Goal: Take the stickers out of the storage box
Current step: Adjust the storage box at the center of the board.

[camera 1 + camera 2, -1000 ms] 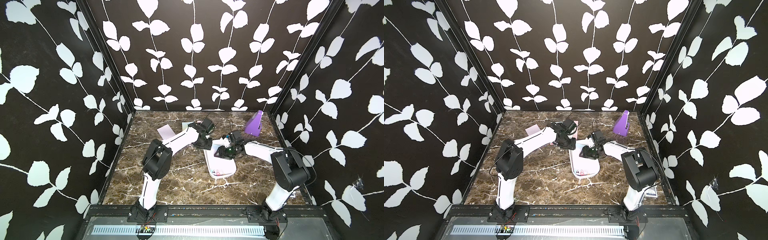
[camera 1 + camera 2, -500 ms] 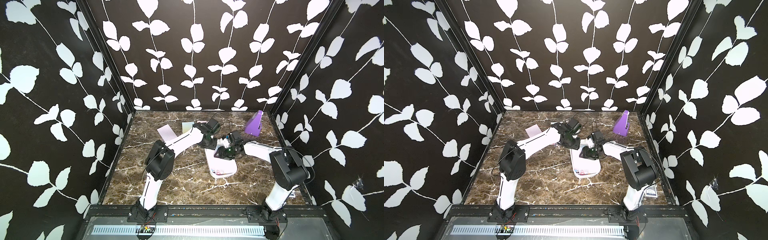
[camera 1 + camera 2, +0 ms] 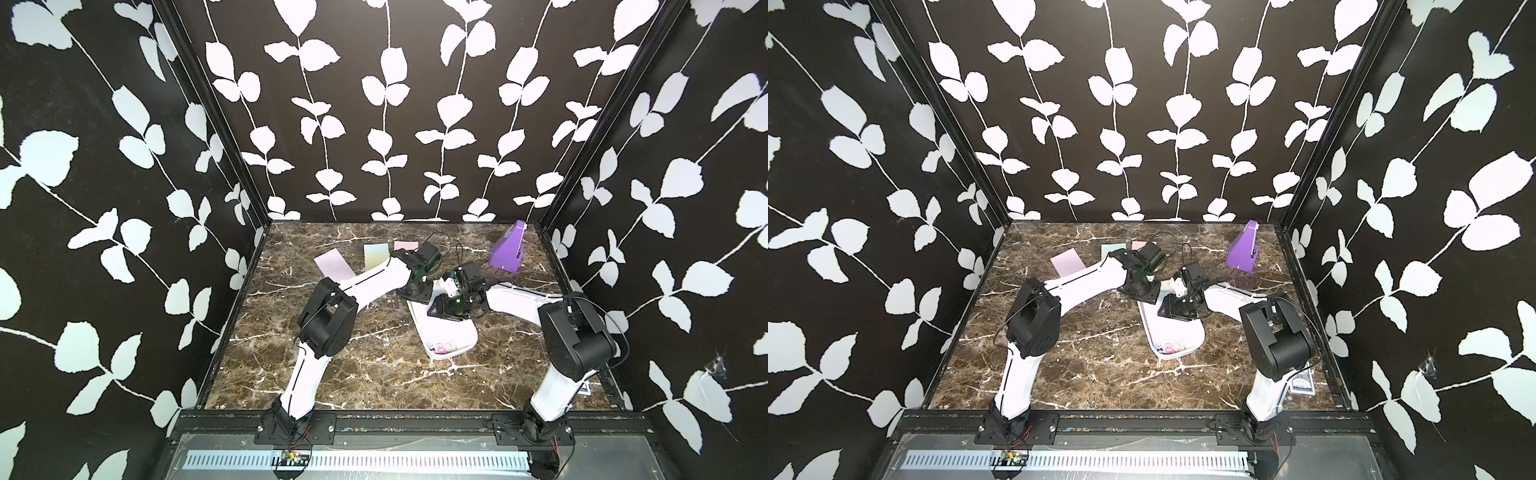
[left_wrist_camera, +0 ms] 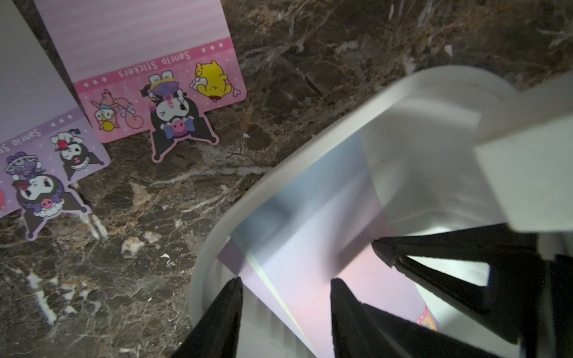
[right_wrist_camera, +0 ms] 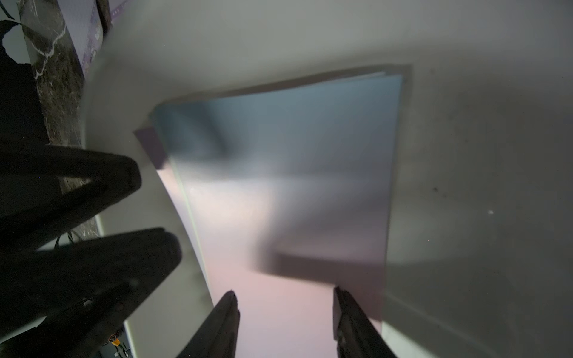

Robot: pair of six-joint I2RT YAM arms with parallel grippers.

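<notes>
The stickers (image 5: 279,186) that remain lie as a flat stack inside the storage box (image 3: 467,340), the top sheet fading from blue to pink. The box sits mid-table, its long axis running far to near and leaning a little right toward the near end. The sheets lie along that axis, with their cartoon ends (image 3: 440,346) at the near wall.

Both my grippers are over the far half of the box. My right gripper (image 5: 285,297) reaches in from the right and hangs squarely above the pink part of the top sheet. Its jaws are parted with nothing between them. My left gripper (image 4: 286,288) comes from the left and is also parted and empty. One of its fingers (image 4: 231,297) is at the stack's left edge by the box wall and the other is over the sheet. I cannot tell whether either touches the paper.

I judge the right gripper better placed to press or slide the top sheet along its length, and the left better placed to catch the lifted left edge.

Beyond the box, a pink sheet (image 4: 139,46) and a lilac sheet (image 4: 46,148) already lie on the marble table (image 3: 374,374) to the far left. A purple wedge (image 3: 507,251) stands well apart at the far right.
</notes>
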